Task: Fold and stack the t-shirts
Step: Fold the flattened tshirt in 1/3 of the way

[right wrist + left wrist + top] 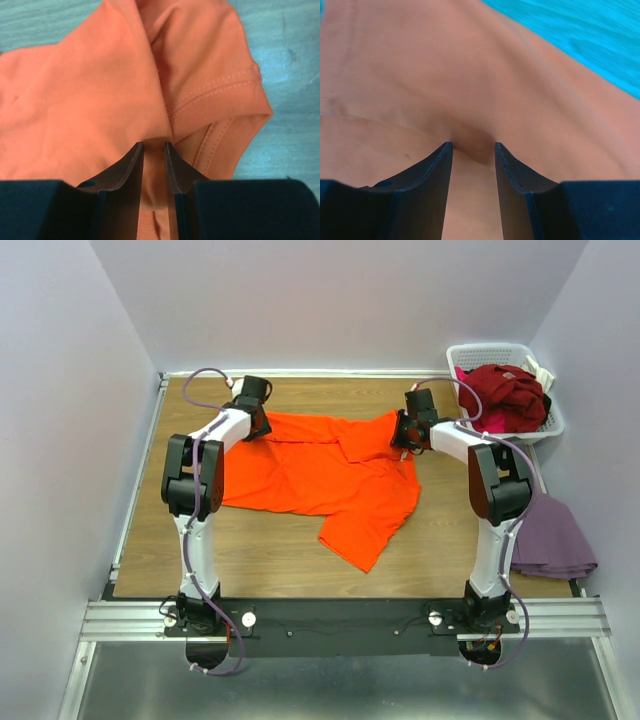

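Observation:
A bright orange t-shirt [320,475] lies spread on the wooden table [250,560], with its lower right part folded and rumpled. My left gripper [262,428] is at the shirt's far left corner. In the left wrist view the gripper [473,145] is part open at a pucker of the orange fabric [470,75]. My right gripper [403,435] is at the shirt's far right corner. In the right wrist view the gripper [153,144] is shut on a fold of the orange shirt [90,90] beside a ribbed hem. A mauve-purple t-shirt [550,535] lies at the table's right edge.
A white slatted basket [552,425] stands at the back right corner. It holds a dark red t-shirt [505,390] and some pink fabric [495,422]. Grey walls close in the table on three sides. Bare wood shows in front of the orange shirt.

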Controlling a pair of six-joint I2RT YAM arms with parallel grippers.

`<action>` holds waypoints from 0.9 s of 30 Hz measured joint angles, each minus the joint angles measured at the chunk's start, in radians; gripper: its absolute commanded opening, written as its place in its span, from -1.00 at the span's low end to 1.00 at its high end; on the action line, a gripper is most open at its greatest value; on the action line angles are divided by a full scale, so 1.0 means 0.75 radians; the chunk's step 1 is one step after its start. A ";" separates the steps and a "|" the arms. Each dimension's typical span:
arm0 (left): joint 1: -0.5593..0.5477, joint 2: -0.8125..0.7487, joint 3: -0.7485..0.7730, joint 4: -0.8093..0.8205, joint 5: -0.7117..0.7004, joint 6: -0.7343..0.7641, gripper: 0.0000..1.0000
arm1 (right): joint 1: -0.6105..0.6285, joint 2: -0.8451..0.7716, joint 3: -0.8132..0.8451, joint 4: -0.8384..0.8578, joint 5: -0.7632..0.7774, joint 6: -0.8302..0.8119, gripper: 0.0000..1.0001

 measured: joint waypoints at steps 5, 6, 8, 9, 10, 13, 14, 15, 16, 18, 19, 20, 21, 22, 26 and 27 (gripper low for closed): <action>0.086 0.004 0.006 -0.019 0.038 -0.045 -0.12 | 0.000 0.037 0.065 -0.040 0.040 0.011 -0.35; 0.100 0.014 0.020 -0.032 0.046 -0.052 -0.13 | -0.001 0.042 0.078 -0.054 0.050 0.013 -0.35; 0.124 0.058 0.075 -0.048 0.062 -0.062 -0.14 | -0.002 0.053 0.101 -0.080 0.061 0.019 -0.35; 0.130 0.081 0.104 -0.057 0.068 -0.064 -0.15 | -0.004 0.060 0.112 -0.091 0.062 0.021 -0.35; 0.133 0.098 0.125 -0.063 0.071 -0.066 -0.15 | -0.008 0.068 0.130 -0.102 0.061 0.024 -0.35; 0.136 0.121 0.161 -0.070 0.091 -0.068 -0.15 | -0.037 0.108 0.194 -0.135 0.060 0.033 -0.35; 0.136 0.123 0.165 -0.071 0.094 -0.068 -0.15 | -0.051 0.122 0.219 -0.142 0.061 0.033 -0.35; 0.137 0.124 0.165 -0.072 0.097 -0.068 -0.15 | -0.062 0.134 0.235 -0.148 0.061 0.034 -0.34; 0.140 0.125 0.166 -0.072 0.100 -0.068 -0.15 | -0.081 0.156 0.277 -0.164 0.061 0.034 -0.34; 0.142 0.129 0.178 -0.077 0.113 -0.071 -0.15 | -0.104 0.192 0.330 -0.179 0.061 0.033 -0.34; 0.142 0.133 0.185 -0.078 0.117 -0.072 -0.15 | -0.116 0.214 0.368 -0.188 0.061 0.033 -0.35; 0.142 0.140 0.195 -0.081 0.124 -0.072 -0.16 | -0.126 0.234 0.399 -0.198 0.061 0.032 -0.34; 0.142 0.150 0.214 -0.091 0.133 -0.073 -0.15 | -0.131 0.250 0.428 -0.212 0.061 0.032 -0.34; 0.142 0.157 0.227 -0.093 0.137 -0.074 -0.16 | -0.134 0.264 0.451 -0.219 0.061 0.030 -0.35; 0.142 0.177 0.266 -0.104 0.150 -0.064 -0.16 | -0.140 0.314 0.538 -0.251 0.061 0.008 -0.35; 0.142 0.178 0.269 -0.104 0.154 -0.057 -0.16 | -0.140 0.322 0.556 -0.264 0.061 -0.003 -0.35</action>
